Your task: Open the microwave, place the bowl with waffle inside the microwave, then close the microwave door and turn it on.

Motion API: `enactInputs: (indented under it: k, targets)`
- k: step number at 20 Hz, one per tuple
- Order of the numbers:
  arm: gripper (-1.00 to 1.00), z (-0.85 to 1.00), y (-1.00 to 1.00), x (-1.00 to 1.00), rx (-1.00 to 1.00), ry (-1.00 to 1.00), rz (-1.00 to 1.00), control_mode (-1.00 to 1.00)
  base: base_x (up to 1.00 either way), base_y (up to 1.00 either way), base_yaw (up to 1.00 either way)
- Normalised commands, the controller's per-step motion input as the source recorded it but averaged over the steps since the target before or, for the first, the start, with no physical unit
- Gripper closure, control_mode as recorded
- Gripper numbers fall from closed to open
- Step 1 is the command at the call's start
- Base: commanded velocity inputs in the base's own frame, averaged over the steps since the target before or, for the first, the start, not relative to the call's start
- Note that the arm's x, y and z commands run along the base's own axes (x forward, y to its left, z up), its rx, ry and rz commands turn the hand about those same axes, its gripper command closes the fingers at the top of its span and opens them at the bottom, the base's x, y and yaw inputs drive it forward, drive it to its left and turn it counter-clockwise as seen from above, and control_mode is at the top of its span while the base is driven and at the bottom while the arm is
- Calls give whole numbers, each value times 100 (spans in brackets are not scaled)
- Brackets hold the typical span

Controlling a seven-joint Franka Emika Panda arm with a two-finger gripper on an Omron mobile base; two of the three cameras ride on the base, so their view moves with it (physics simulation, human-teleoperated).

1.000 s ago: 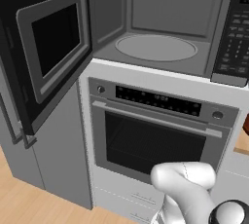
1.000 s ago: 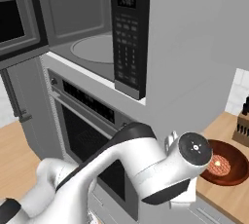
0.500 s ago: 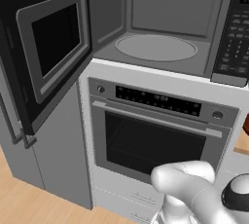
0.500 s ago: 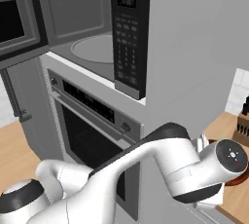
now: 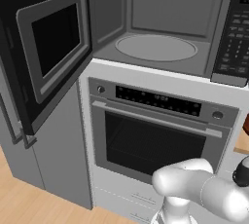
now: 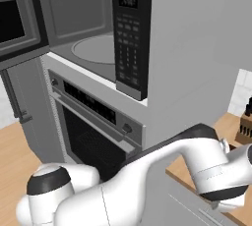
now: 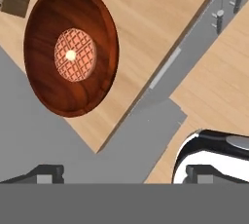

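Hovering end effector (image 7: pixel 124 174) open above bowl (image 7: pixel 71 48) w/ waffle (image 7: pixel 75 55), near counter edge (image 7: pixel 146 91); microwave door (image 5: pixel 46 52) wide open.

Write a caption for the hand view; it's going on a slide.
Open hand above a wooden counter, looking down on the reddish-brown bowl with the waffle inside.

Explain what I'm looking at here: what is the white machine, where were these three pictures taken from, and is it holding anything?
It's a rendered kitchen. The white machine is a robot arm on a driving base. Two cameras on the base look forward over it, from its left and right; the third rides on its hand. The microwave stands with the microwave door swung open, above an oven. In the hand view, the gripper is open and holds nothing; beyond it a bowl with a waffle sits on a wooden counter.
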Motion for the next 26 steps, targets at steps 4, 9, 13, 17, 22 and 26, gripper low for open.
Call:
enactInputs:
  k: [4,9,13,17,22,26]
  targets:
    - [-100,-50,-1,46,0,0,-3,-100,0,0,0]
    - [-100,-56,-3,45,0,0,0,-100,0,0,0]
    - [-100,-29,-42,1,4,0,0,-100,0,0,0]
    - [-100,-23,-12,13,1,2,0,-100,0,0,0]
    - [-100,-24,-27,16,1,1,0,-100,0,0,0]
    - [-100,-26,-21,24,0,1,0,-100,0,0,0]
